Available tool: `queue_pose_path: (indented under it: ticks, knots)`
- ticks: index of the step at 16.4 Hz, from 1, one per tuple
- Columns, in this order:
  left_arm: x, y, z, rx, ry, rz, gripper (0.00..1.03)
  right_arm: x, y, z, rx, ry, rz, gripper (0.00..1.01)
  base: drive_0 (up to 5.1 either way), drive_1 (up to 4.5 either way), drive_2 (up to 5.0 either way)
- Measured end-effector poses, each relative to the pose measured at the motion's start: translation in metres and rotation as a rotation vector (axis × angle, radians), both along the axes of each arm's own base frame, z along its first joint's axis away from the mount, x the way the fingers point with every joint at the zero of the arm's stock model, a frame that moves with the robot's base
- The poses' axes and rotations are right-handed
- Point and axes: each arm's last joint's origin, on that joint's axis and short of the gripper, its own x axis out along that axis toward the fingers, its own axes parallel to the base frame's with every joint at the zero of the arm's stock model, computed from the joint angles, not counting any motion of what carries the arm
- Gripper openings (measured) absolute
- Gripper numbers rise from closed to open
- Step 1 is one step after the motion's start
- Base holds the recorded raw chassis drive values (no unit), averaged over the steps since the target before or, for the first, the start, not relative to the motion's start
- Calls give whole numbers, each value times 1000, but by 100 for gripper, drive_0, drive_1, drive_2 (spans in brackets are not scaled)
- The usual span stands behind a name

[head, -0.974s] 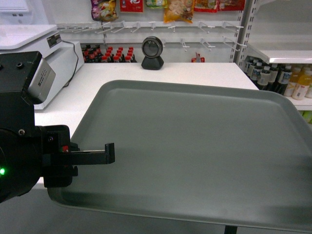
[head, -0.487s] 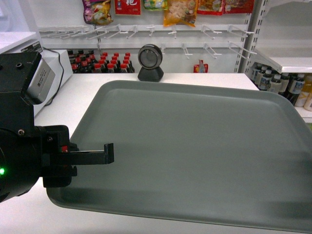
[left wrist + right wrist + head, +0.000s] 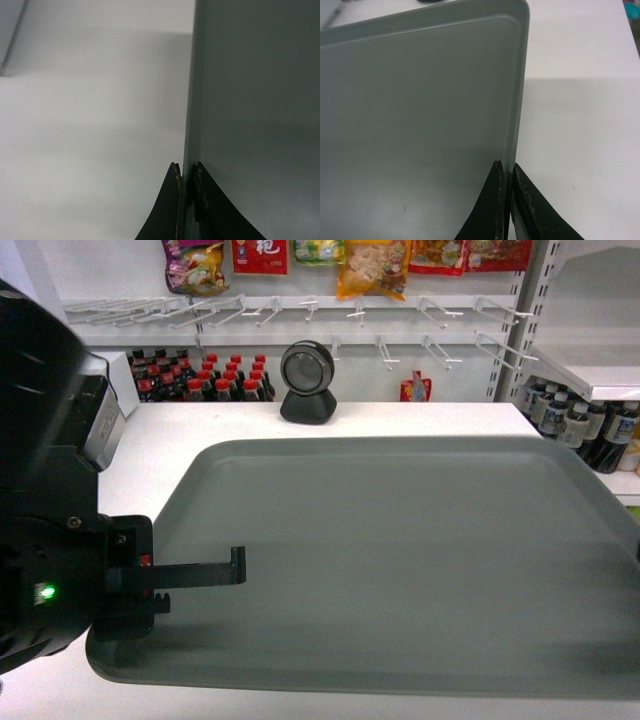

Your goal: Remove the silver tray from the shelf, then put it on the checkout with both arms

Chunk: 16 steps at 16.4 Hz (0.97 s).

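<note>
Basically the checkout [image 3: 430, 415] spreads wide under the silver tray [image 3: 400, 560], which hangs over it, pinched at both side rims. Risk, judged: thin edge grips only, so if one arm lowers faster the tray may tilt, twist out or slide off a pinch. Left gripper [image 3: 186, 172] fingers nearly closed, clamping the left rim. Right gripper [image 3: 506, 170] same, squeezed onto the right rim near its middle.
</note>
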Motion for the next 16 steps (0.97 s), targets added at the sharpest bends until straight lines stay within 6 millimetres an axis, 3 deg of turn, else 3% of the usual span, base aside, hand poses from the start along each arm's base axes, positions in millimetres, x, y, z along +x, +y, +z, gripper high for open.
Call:
queue_pose_path:
  ticks: [3,5,7,9,13,16]
  knots:
    - [61,16,-8,-137,-65,78,4,57,4,3,-2,-66,160,3,0,0,0]
    - [100,30,-13,-178,-96,42,4,90,11,-11,26,18,208,3,0,0,0]
    - [125,36,-23,-221,-97,-10,4,116,12,-20,35,60,209,3,0,0,0]
    - [145,39,-36,-248,-56,-29,4,141,14,-28,21,89,203,3,0,0,0]
    - [167,39,-60,-256,27,-11,4,179,22,-47,-24,167,208,3,0,0,0]
    - [177,35,-69,-250,66,-15,3,193,22,-59,-64,201,196,3,0,0,0]
